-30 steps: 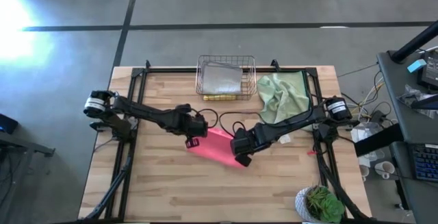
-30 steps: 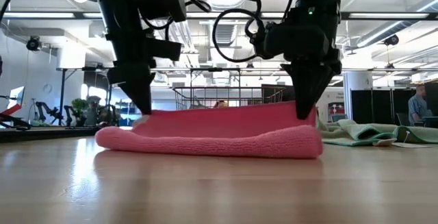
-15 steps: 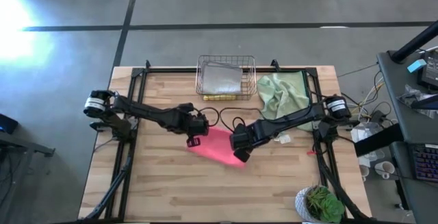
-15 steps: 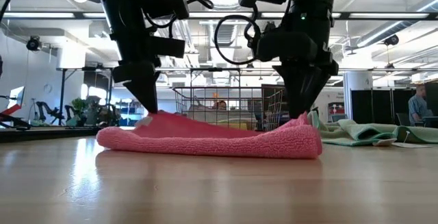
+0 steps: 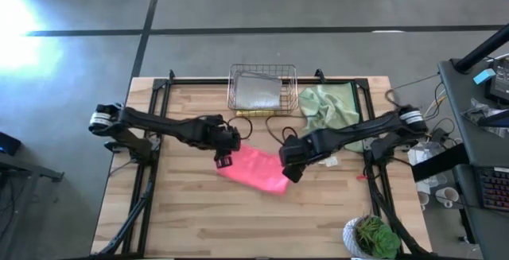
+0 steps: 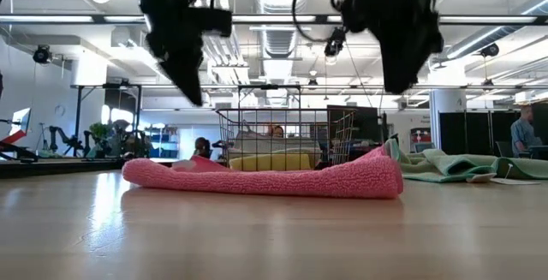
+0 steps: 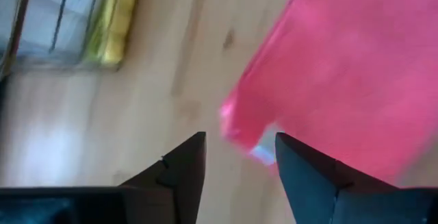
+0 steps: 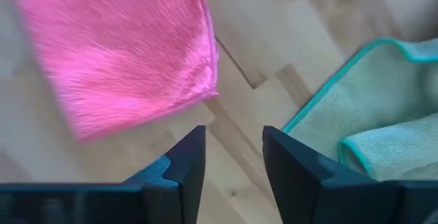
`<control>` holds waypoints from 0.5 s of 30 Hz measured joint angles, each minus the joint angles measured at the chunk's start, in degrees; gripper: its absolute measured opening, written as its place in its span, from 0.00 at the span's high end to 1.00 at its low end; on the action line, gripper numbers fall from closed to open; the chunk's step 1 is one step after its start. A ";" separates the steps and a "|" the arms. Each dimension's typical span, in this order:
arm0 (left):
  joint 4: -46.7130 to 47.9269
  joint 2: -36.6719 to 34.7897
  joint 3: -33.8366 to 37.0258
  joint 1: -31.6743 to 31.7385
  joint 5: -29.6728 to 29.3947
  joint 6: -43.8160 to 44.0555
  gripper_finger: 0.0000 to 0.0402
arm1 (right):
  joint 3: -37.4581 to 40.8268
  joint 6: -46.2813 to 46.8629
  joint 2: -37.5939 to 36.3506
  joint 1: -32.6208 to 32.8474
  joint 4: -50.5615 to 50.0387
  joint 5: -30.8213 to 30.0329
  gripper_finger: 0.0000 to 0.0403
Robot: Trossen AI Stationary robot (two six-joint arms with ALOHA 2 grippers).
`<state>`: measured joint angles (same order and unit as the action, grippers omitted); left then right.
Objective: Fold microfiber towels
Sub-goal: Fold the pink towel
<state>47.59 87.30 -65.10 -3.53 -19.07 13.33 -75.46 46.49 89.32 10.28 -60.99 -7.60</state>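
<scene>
The hot pink towel [image 5: 254,171] lies folded flat on the wooden table's middle, also seen in the low view [image 6: 265,177]. My left gripper [image 5: 222,160] hovers open above its left corner [image 7: 236,125], touching nothing. My right gripper [image 5: 291,172] hovers open above the towel's right end, just off its corner [image 8: 205,80]. In the low view both grippers, left [image 6: 195,98] and right [image 6: 400,87], hang well clear of the cloth. A grey towel [image 5: 258,93] and a yellow one [image 7: 120,18] lie in the wire basket [image 5: 262,73]. A green towel lies crumpled at the far right.
The copper wire basket stands at the table's far edge, behind the pink towel. A potted plant [image 5: 372,236] sits at the near right corner. A small white scrap [image 5: 330,161] lies by the right arm. Bare wood spreads along the near side [image 5: 238,220].
Both grippers have opened, let go of the pink towel and risen well above it; the right one has also drifted toward the table's right edge. The towel's raised far edge has dropped, and the cloth now lies flat and folded.
</scene>
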 joint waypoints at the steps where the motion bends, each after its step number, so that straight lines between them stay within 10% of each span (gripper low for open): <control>1: -2.07 -0.84 -0.01 0.11 2.55 0.40 0.60 | 0.00 -0.01 -1.34 0.00 -0.01 0.00 0.67; 15: -45.61 3.33 6.21 -0.70 11.59 7.34 0.63 | 0.24 -4.66 -7.21 0.17 1.70 -0.27 0.74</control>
<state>1.98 90.63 -58.89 -4.23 -7.49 20.67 -75.22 41.82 82.12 10.46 -59.29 -7.86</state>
